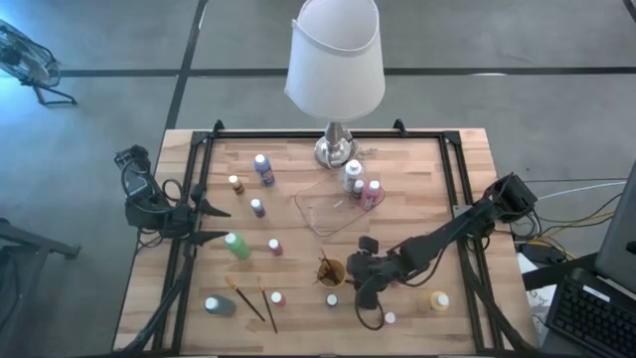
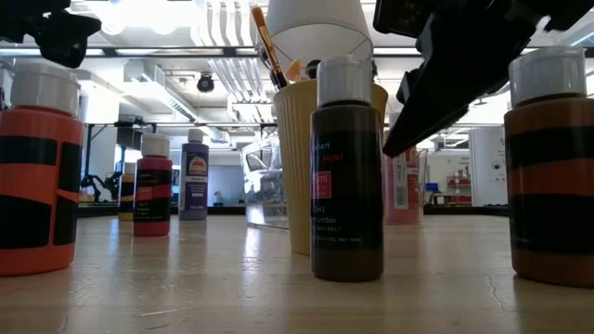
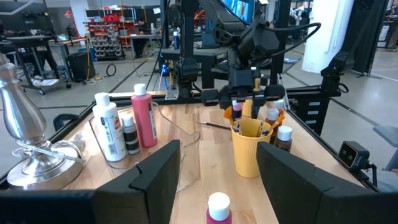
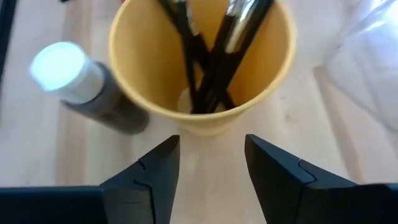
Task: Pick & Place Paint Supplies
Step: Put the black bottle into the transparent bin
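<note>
Right wrist view puts the right gripper (image 4: 208,165) just short of the yellow cup (image 4: 200,68), its two dark fingers spread apart with bare wood between them and nothing in their hold. Several dark-handled brushes (image 4: 211,56) already stand inside the cup, and a brown paint bottle (image 4: 87,87) with a white cap sits right beside its wall.

Seen from overhead, that arm reaches in from the table's right edge, its gripper (image 1: 366,281) near the front of the wooden table (image 1: 298,328). More white-capped bottles dot the boards around it, a yellow bottle (image 1: 438,300) to its right and a grey bottle (image 1: 219,306) towards the front left. Two brushes (image 1: 256,303) still lie flat on the wood, well apart from the cup.

Farther back, a clear plastic tray (image 1: 333,211) lies at mid-table with a white bottle (image 1: 353,177) and a pink bottle (image 1: 373,193) at its far corner. A purple bottle (image 1: 263,169) stands farther left, and the lamp base (image 1: 336,149) sits at the rear. The left gripper (image 1: 211,224) waits at the left edge, fingers wide and empty, near a green bottle (image 1: 237,245).

The risk, as it appears, lies in the crowding: a low sweep by the right arm could tip the light cup and spill its brushes, or topple the brown bottle beside it.
</note>
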`<state>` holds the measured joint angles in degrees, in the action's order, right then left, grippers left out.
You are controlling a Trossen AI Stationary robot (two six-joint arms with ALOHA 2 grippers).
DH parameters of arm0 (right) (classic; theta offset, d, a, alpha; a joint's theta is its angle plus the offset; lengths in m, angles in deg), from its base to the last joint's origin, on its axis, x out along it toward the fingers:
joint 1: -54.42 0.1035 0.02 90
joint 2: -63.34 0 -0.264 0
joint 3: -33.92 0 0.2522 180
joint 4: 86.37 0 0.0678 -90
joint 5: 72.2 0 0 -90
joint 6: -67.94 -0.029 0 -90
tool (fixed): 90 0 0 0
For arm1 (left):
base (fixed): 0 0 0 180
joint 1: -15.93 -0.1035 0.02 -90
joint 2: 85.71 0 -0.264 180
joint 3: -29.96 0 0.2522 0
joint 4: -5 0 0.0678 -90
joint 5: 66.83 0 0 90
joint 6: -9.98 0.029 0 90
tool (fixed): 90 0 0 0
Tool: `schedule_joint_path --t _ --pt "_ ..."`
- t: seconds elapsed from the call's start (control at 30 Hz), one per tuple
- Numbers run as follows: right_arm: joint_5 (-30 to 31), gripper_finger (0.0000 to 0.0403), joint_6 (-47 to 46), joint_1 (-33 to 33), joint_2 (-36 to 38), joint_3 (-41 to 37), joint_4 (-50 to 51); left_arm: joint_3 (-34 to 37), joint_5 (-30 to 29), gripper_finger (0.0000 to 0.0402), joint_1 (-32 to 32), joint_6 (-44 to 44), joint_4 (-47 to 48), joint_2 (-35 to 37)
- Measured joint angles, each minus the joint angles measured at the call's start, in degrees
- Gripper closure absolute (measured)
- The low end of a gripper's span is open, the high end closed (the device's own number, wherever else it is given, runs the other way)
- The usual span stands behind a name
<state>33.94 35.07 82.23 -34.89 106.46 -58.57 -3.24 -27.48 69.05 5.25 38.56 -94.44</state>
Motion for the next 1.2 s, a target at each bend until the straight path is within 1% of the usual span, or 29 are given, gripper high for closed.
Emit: schedule_joint_path --t 0.07,0.27,0.33,0.4,0.53,0.63,0.73,0.87,0.97,1.07,1.2 --pt "-1.32 0.022 -0.48 0.02 -0.02 0.0 -0.01 0.0 -0.01 0.0183 0.02 0.0 0.0 0.0" --pt "-1.4 0.0213 -0.31 0.04 0.0 -0.02 -1.64 0.0 -0.02 0.0183 0.02 0.0 0.0 0.0" --pt "-1.44 0.0216 -0.46 0.04 0.08 -0.02 -0.28 0.0 0.0 0.0183 0.0 0.0 0.0 0.0" --pt "-1.66 0.0222 -1.71 0.04 0.78 0.12 3.66 0.0 0.0 0.0183 0.02 0.0 -0.02 0.0" --pt "-1.64 0.0235 -7.29 0.04 3.43 2.6 13.86 -0.01 0.0 0.0183 0.01 0.0 -0.02 0.0" --pt "-2.43 0.0243 -9.54 0.22 5.42 4.49 17.74 0.0 0.0 0.0183 0.02 0.0 -0.02 0.02" --pt "-5.08 0.0251 -11.49 0.33 7.29 7.19 21.3 -0.01 0.0 0.0183 0.0 0.0 0.03 0.02" --pt "-11.38 0.0265 -17.39 0.96 7.94 11.01 28.83 0.0 0.0 0.0183 0.01 0.0 -0.02 0.02" --pt "-13.44 0.0276 -21.48 2.46 7.4 13.18 28.8 0.0 0.0 0.0183 0.02 0.0 0.0 0.02" --pt "-13.62 0.0285 -24.3 4.32 5.86 16.03 26.49 0.0 0.0 0.0183 0.02 0.0 0.02 0.02" --pt "-13.2 0.0297 -26.89 6.43 2.04 21.65 23.95 0.0 -0.01 0.0183 0.02 0.0 0.01 0.0"
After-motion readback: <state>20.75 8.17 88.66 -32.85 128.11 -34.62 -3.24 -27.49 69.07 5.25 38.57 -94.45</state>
